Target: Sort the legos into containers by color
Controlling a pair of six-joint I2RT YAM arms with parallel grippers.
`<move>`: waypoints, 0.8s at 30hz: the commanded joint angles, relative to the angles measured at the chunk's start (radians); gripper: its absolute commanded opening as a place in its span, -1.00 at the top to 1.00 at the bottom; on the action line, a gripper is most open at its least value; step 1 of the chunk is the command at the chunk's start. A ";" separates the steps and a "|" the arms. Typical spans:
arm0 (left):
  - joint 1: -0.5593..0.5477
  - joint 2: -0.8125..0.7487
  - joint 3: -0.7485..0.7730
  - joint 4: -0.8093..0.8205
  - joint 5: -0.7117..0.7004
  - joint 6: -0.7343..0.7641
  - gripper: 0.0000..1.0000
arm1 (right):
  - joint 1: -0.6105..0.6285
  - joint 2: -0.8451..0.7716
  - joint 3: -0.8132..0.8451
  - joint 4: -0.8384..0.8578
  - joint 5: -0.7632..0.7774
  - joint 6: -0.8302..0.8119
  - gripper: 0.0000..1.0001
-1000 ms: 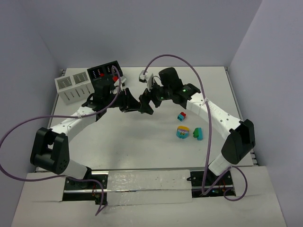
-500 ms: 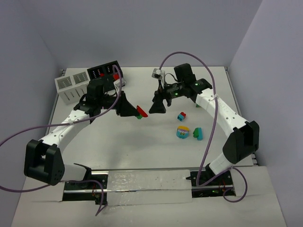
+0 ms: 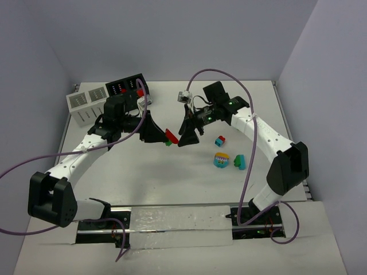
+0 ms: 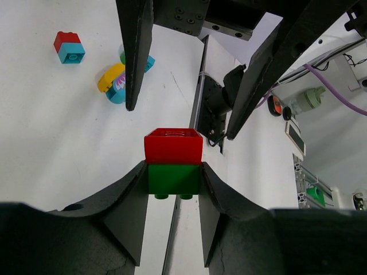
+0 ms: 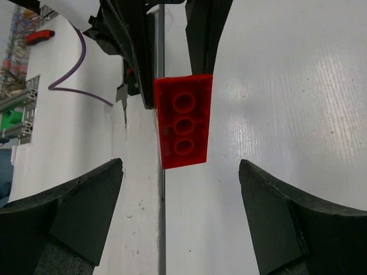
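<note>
My left gripper [image 3: 163, 134] is shut on a red-on-green lego stack [image 3: 170, 136] and holds it above the table's middle. In the left wrist view the green brick [image 4: 174, 179] sits pinched between my fingers, in the gripper [image 4: 173, 172], with the red brick [image 4: 172, 146] sticking out. My right gripper [image 3: 185, 137] is open and faces that stack, close to its red end. In the right wrist view the red brick [image 5: 182, 120] hangs ahead of the wide-open gripper [image 5: 180, 209], untouched. The black container [image 3: 127, 87] and the white container [image 3: 89, 104] stand at the far left.
Loose on the table to the right lie a red-and-teal lego [image 3: 219, 140], a rounded cyan-and-yellow piece [image 3: 221, 160] and a green-and-teal lego [image 3: 239, 162]. Purple cables arch over both arms. Walls close the table on the left, back and right.
The right gripper pulled away up and to the right, then came back left and down to face the stack. The left gripper drew slightly left, still holding the stack.
</note>
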 commanded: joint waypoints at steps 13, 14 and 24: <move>-0.029 -0.011 0.053 -0.005 -0.005 0.032 1.00 | 0.040 0.055 0.053 0.088 -0.018 0.089 -0.02; -0.030 -0.010 0.054 -0.010 -0.006 0.036 1.00 | 0.040 0.055 0.055 0.088 -0.022 0.089 0.11; -0.031 -0.011 0.043 -0.054 -0.023 0.073 0.33 | 0.041 0.041 0.045 0.089 -0.046 0.095 1.00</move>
